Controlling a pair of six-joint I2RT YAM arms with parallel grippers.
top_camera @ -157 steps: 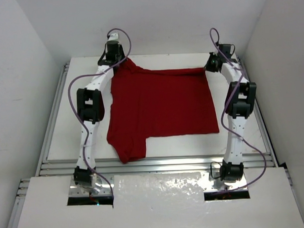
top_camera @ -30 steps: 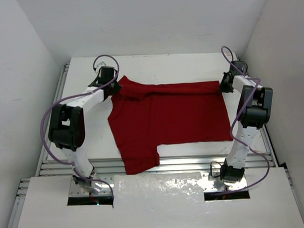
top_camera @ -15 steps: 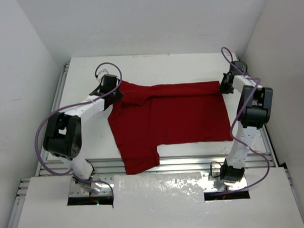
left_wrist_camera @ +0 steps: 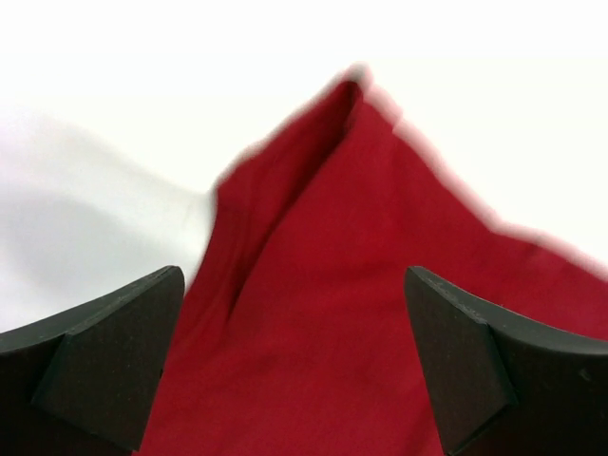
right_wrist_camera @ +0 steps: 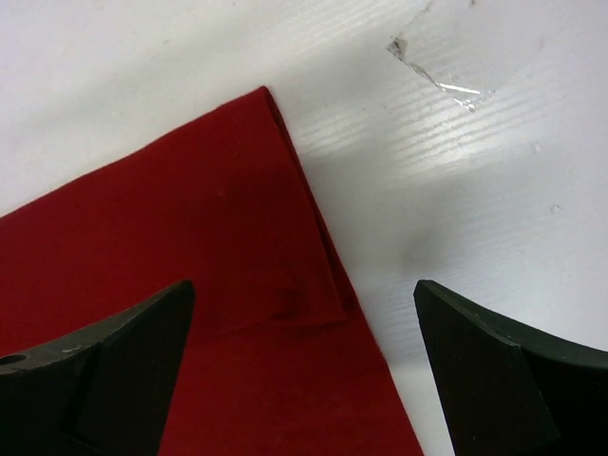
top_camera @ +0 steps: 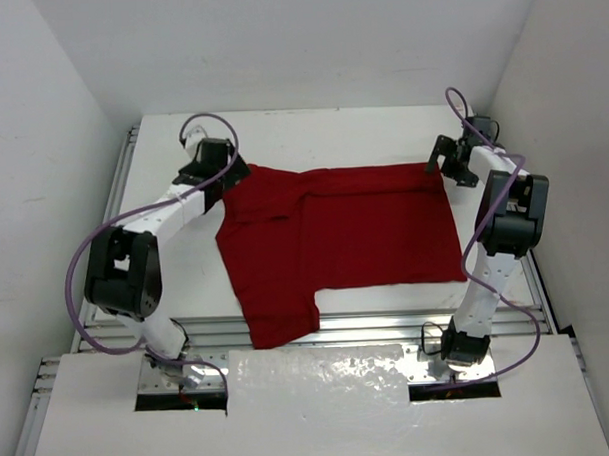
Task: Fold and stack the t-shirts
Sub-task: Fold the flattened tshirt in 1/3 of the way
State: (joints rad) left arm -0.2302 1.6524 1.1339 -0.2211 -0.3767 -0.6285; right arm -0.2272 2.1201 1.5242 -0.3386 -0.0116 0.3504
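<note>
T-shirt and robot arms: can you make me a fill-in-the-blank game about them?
1. The color of the t-shirt is dark ____.
2. The left gripper and the right gripper hold nothing, because their jaws are ____.
3. The table under the shirt is colored ____.

Missing words: red; open; white.

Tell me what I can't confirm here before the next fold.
Left wrist: the t-shirt corner is blurred.
Top external: the left gripper hides the corner beneath it; the right gripper is too small to judge cloth contact.
Both wrists: frame edges cut off most of the t-shirt.
</note>
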